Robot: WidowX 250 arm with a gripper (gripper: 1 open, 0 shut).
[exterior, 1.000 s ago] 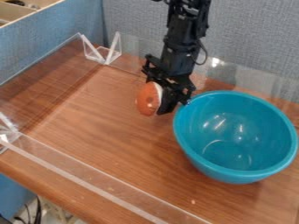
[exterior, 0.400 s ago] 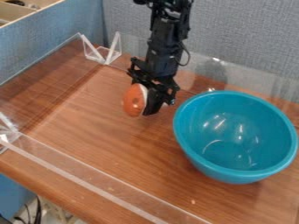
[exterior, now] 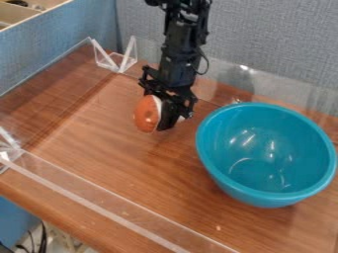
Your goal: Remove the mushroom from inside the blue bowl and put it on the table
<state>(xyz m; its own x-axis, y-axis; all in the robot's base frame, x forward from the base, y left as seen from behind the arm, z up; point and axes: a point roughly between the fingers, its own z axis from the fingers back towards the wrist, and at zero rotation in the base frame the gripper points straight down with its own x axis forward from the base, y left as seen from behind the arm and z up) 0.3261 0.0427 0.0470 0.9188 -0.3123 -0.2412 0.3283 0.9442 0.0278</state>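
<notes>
Leftmost, clear acrylic wall (exterior: 53, 74) edging table (exterior: 106, 148). Next, gripper (exterior: 161, 106) pointing down, jaws pinching mushroom (exterior: 148, 115), orange cap showing, low over bare wood just left of blue bowl (exterior: 266, 154); whether it touches wood, cannot tell. Bowl looks empty. Risks, judged: release from height could let round cap roll toward wall or against bowl rim; jaws opening might nudge bowl if hand drifts right. No brands, labels or writing readable.

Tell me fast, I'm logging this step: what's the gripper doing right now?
Gripper: closed on the mushroom, held left of the blue bowl, low over the table.
</notes>
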